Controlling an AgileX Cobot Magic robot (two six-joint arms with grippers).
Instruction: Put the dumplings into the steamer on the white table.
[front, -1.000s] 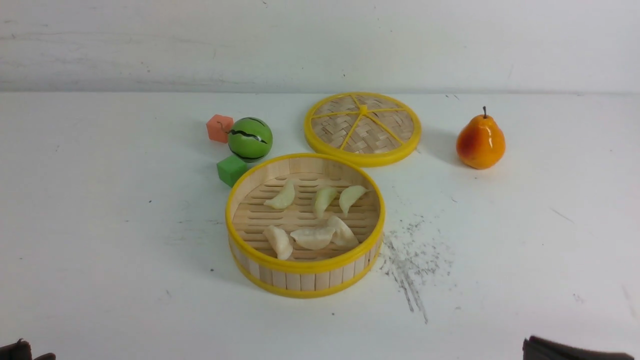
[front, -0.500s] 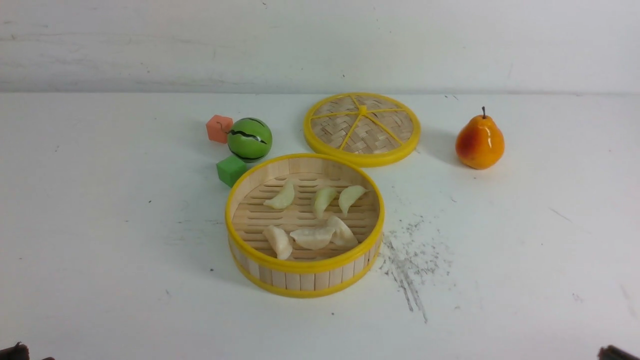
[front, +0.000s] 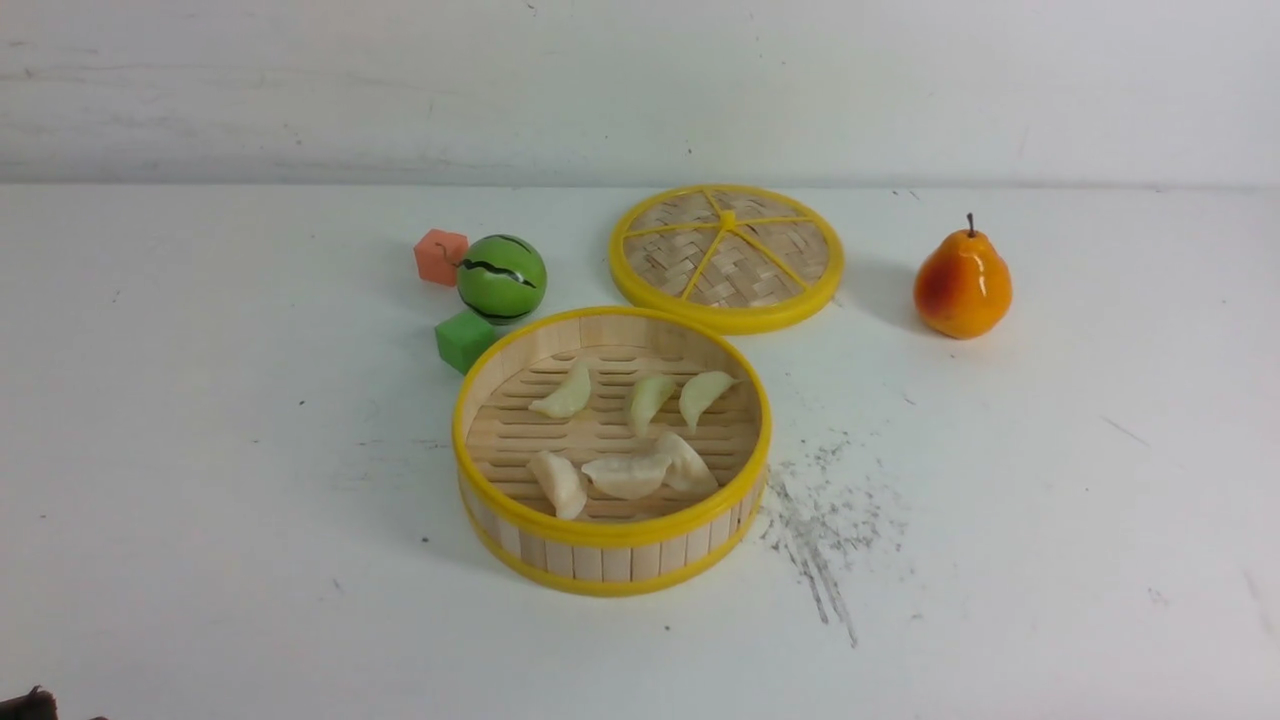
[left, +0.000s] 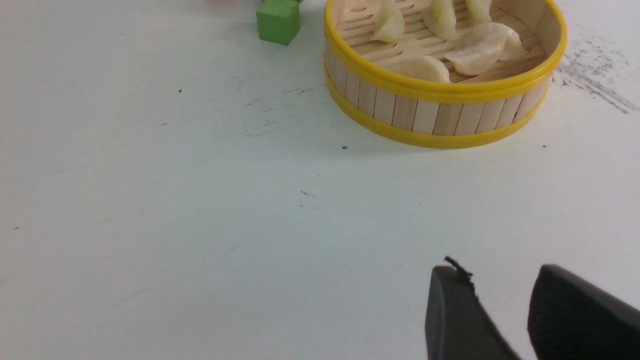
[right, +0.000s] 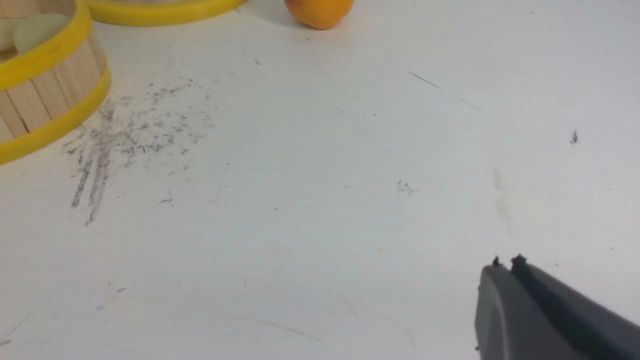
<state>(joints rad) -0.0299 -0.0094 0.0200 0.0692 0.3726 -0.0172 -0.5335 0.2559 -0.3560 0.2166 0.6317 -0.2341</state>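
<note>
Six small, pale cream, crescent-shaped dumplings with pleated edges (front: 627, 475) lie on the slatted floor of a round, shallow bamboo steamer with yellow rims (front: 615, 535), set on a large white table marked with dark scuffs (front: 250, 600); from where I stand, the loading looks finished. Three sit toward the far side and three toward the near wall, where two of them touch. The black left gripper (left: 500, 270) is well short of the basket, its jaws apart with nothing between them, while the dark right gripper (right: 507, 265) has its jaws together, holding nothing, over bare tabletop. Behind the steamer lies a flat, round, woven lid with yellow spokes (front: 727, 260); beside it are a green striped ball (front: 502, 280), a small green block (front: 465, 342) and an orange-pink block (front: 440, 257), with a glossy orange pear (front: 963, 284) well apart. The likeliest mishap now, in my judgement, would come from an arm swinging back low over the table: a knock to the yellow rim could slide the basket into the green block or jostle the dumplings, and needless regrasping could pinch a soft-looking pleat or drag one out
</note>
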